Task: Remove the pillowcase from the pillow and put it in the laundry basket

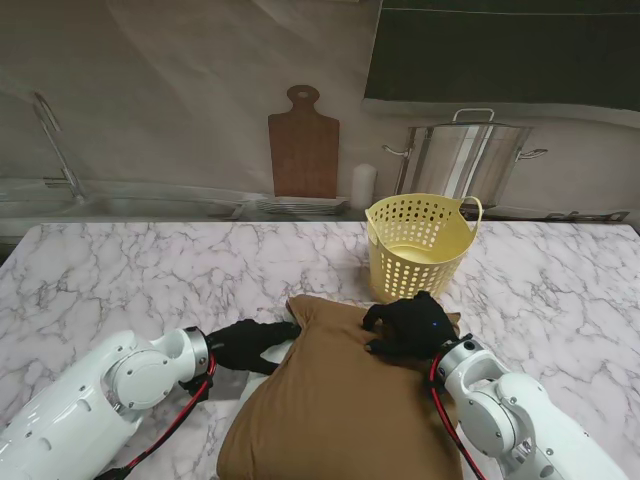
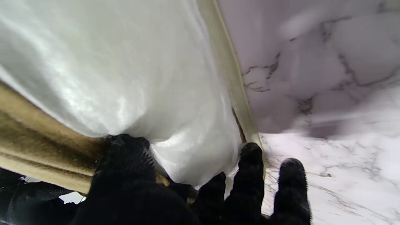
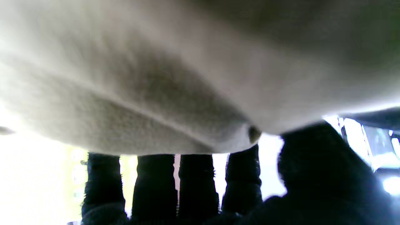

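- Pillowcase (image 1: 335, 410), brown, is seen at the lower centre of the stand view, on the marble table (image 1: 120, 270), still around the white pillow (image 2: 125, 78).
- Its left edge is touched by the left robot hand (image 1: 250, 343).
- Its far corner is gripped by the right robot hand (image 1: 410, 325).
- The yellow laundry basket (image 1: 420, 245) stands just behind, at centre right.
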{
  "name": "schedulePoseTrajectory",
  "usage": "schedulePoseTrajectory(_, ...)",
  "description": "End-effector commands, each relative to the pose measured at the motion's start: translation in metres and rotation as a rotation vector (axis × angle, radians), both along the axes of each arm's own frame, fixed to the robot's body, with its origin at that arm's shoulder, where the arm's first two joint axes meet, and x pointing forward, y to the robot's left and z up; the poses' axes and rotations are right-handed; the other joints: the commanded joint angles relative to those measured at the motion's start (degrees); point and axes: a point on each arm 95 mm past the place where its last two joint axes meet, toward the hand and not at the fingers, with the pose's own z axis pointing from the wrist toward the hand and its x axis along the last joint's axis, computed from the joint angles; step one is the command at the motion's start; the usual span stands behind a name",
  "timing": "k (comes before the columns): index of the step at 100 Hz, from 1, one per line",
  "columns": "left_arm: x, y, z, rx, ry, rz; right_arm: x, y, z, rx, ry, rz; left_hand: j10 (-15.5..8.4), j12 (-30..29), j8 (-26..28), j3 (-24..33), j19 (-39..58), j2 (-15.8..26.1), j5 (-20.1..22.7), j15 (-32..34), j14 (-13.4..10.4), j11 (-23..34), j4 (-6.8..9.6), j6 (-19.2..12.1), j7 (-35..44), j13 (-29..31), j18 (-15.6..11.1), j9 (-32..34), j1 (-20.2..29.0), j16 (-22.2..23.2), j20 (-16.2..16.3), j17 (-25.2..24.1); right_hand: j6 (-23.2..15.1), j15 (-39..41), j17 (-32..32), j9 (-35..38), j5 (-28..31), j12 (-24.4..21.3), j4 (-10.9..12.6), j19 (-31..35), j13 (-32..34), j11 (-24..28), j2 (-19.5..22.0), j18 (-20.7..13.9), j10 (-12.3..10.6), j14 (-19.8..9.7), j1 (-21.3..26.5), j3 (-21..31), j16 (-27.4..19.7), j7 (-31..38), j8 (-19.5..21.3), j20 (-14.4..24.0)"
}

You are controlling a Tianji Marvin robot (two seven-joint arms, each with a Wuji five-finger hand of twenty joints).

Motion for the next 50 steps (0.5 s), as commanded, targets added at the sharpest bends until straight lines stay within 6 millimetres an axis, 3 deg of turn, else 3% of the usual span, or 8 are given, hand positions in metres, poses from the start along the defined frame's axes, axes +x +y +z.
schedulePoseTrajectory(1,-0.006,-0.004,-0.007,0.021,0.039,-0.021,-0.009,-0.007,-0.016,-0.005,0.043,-0.022,-3.88,-0.65,-0.17,-0.82,8.04,-4.18,-0.36,0.3,-1.16,-0.91,0.53,-3.58,1.32,-0.32,-0.9,-2.44,0.54,-0.78,-0.08,-0.65,-4.05,7.19,1.19,8.24,5.69,6.32,-0.21,2.76,6.58,12.42,-0.05,-0.12,-7.77,-8.4,6.64,12.15,3.73,7.3,-0.64,-0.75)
schedulePoseTrajectory(11,-0.007,-0.003,-0.007,0.033,0.049,-0.025,-0.014,-0.02,-0.015,-0.025,0.029,-0.046,-3.77,-0.69,-0.23,-0.86,7.87,-4.26,-0.33,0.29,-1.15,-0.85,0.49,-3.54,1.39,-0.32,-0.82,-2.33,0.08,-0.82,-0.05,-0.7,-4.48,10.56,2.24,10.0,8.76,8.31,-0.61,4.49,8.45,15.74,-0.54,-0.13,-6.89,-8.55,6.8,15.15,5.23,9.71,0.82,-0.65)
schedulePoseTrajectory(33,-0.008,-0.002,-0.007,0.054,0.071,-0.037,-0.031,-0.05,-0.019,-0.098,0.024,-0.102,-3.83,-0.76,-0.3,-0.81,7.47,-4.31,-0.28,0.19,-1.16,-0.9,0.45,-3.58,1.46,-0.44,-0.95,-2.35,-0.48,-0.93,0.02,-0.71,-5.0,11.16,2.63,10.19,9.18,9.24,-1.02,5.23,8.37,16.25,-0.63,-0.13,-6.5,-8.79,6.77,16.2,5.38,10.09,2.12,-0.69)
schedulePoseTrajectory(50,-0.01,-0.005,-0.008,0.059,0.082,-0.05,-0.037,-0.052,-0.025,-0.084,0.038,-0.106,-3.74,-0.79,-0.32,-0.78,7.21,-3.99,-0.36,0.09,-1.1,-0.96,0.41,-3.49,1.46,-0.68,-0.9,-2.49,-0.81,-0.99,0.1,-0.78,-4.85,10.56,2.76,9.88,8.67,9.27,-1.4,5.54,7.95,15.82,0.13,-0.22,-6.95,-8.86,6.73,15.67,5.01,9.56,2.14,-0.73)
